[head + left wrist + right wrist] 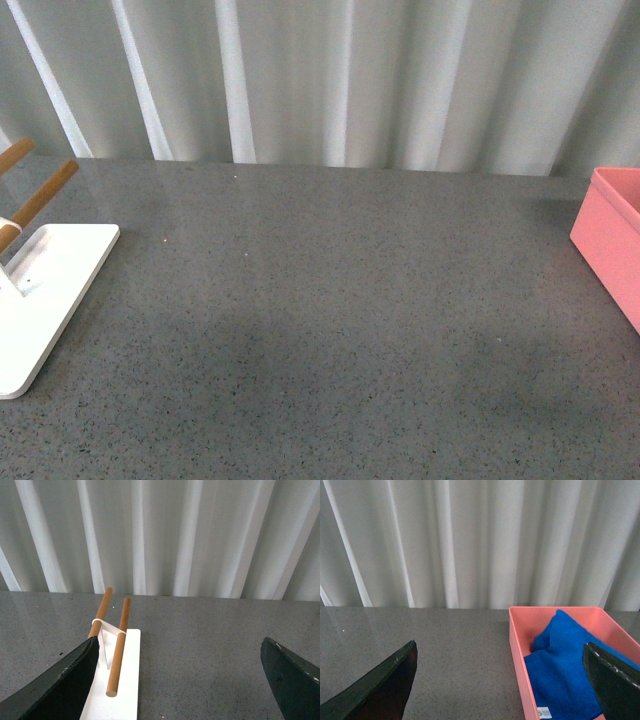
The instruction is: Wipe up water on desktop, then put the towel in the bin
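The dark grey speckled desktop [330,320] fills the front view; I see no water on it. The salmon-pink bin [612,240] stands at its right edge, and neither arm shows in that view. In the right wrist view the bright blue towel [565,670] lies bunched inside the bin [516,655], its small white tag [544,712] facing up. My right gripper [502,680] is open and empty, above the bin's near-left wall. My left gripper [180,680] is open and empty above bare desktop [200,645] beside the white stand.
A flat white stand [45,300] with wooden rods [40,200] sits at the left of the desktop; it also shows in the left wrist view [125,680]. Pale pleated curtains [330,80] hang behind the desktop's far edge.
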